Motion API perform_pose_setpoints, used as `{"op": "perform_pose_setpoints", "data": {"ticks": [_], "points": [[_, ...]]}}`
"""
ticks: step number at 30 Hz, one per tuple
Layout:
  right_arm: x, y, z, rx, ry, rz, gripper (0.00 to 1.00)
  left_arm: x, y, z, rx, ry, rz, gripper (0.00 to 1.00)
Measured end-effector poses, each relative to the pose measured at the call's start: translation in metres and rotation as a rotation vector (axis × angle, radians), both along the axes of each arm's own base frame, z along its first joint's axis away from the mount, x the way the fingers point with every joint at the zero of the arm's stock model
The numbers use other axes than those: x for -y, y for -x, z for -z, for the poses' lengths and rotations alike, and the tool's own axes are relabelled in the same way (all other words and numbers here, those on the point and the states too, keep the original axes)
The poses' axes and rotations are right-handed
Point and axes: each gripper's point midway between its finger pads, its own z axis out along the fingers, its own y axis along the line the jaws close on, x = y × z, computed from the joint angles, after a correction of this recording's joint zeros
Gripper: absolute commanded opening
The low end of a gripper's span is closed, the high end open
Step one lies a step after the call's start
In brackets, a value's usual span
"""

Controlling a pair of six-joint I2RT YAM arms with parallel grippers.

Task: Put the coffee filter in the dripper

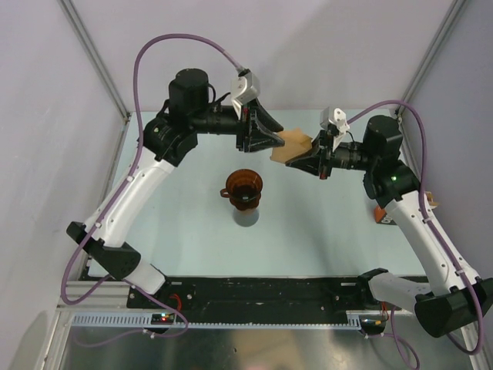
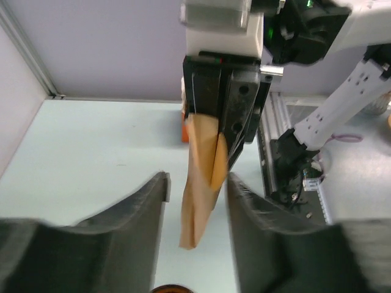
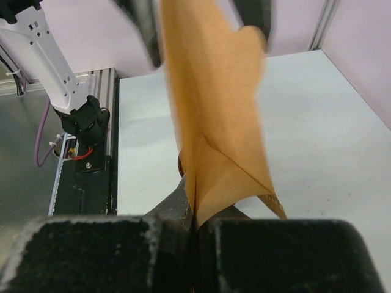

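The right hand (image 3: 195, 227) clamps the thin tan-brown paper filter (image 3: 214, 122), the left hand (image 2: 195, 186) standing open either side of it.

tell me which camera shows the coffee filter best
Right wrist: the coffee filter fills the frame, its fold clear, pinched in the right gripper. Left wrist shows it narrower, between the open jaws of the left gripper. Top external shows only a small tan patch.

Thin coffee filter (image 3: 214, 110) — tan paper, matt, faintly fibrous, sharply creased. The dripper (image 1: 243, 183): reddish-brown translucent plastic, glossy. The counter (image 1: 323, 231) pale, smooth, low sheen. The left hand (image 2: 197, 186) — black plastic, matt, grainy. The front rail (image 1: 246, 318): bare ribbed metal.
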Motion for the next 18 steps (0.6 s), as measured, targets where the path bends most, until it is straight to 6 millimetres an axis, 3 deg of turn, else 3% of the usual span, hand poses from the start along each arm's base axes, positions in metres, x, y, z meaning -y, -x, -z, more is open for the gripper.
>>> {"op": "perform_pose_setpoints", "data": {"ticks": [3,8,9,10,12,13,15,17,18], "points": [[0.001,0.0,-0.001,0.003,-0.002,0.004,0.0,-0.001,0.0,0.012,-0.006,-0.016,-0.001,0.69],[0.001,0.002,-0.004,0.007,-0.011,-0.006,0.0,-0.001,-0.003,0.052,-0.046,-0.08,-0.009,0.65],[0.001,0.003,-0.005,0.005,-0.012,-0.008,0.0,-0.001,-0.004,0.058,-0.056,-0.093,-0.01,0.6],[0.001,0.003,-0.005,0.006,-0.013,-0.011,0.0,-0.001,-0.004,0.063,-0.063,-0.102,-0.008,0.49],[0.001,0.005,-0.006,0.008,-0.015,-0.014,0.0,0.0,-0.002,0.065,-0.058,-0.107,-0.002,0.18],[0.001,0.005,-0.007,0.01,-0.015,-0.014,0.0,0.0,-0.002,0.065,-0.053,-0.106,0.001,0.09],[0.001,0.006,-0.007,0.012,-0.016,-0.013,0.11,0.001,0.0,0.063,-0.038,-0.102,0.012,0.03],[0.003,0.005,-0.007,0.005,-0.016,-0.006,0.28,0.002,0.001,0.064,-0.023,-0.102,0.021,0.01],[0.005,0.005,-0.006,-0.004,-0.013,0.0,0.3,0.002,0.001,0.063,-0.021,-0.101,0.022,0.01]]}}
